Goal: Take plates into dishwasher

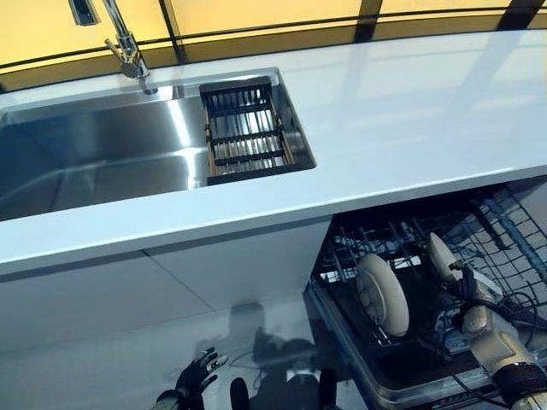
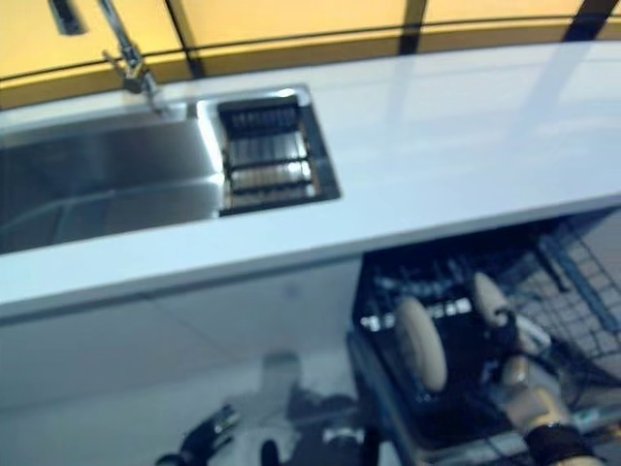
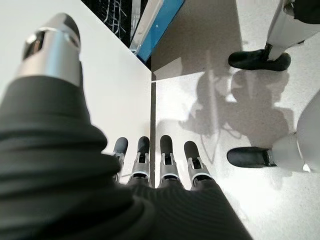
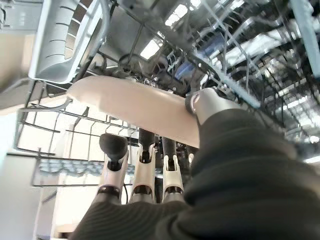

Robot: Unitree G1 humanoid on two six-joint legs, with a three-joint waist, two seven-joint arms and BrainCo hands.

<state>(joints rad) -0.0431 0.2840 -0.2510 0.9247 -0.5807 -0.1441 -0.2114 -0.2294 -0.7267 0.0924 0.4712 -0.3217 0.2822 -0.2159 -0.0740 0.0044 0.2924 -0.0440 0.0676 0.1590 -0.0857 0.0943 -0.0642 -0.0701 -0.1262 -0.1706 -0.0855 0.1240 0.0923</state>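
While racked, plate (image 4: 135,107) in right hand (image 1: 479,320)

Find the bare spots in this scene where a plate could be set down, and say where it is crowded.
The white countertop is bare right of the sink. The sink basin is bare left of its black drain rack. The dishwasher rack is crowded: one plate stands there, and the right hand holds a second plate among the tines. The left hand hangs idle.

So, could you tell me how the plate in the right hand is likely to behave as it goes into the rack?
The plate looks rigid and glazed, so probably slippery and breakable. The right hand pinches it by the edge, so it may pivot. Once upright between the dishwasher rack wires, like the other plate, it should stay put.
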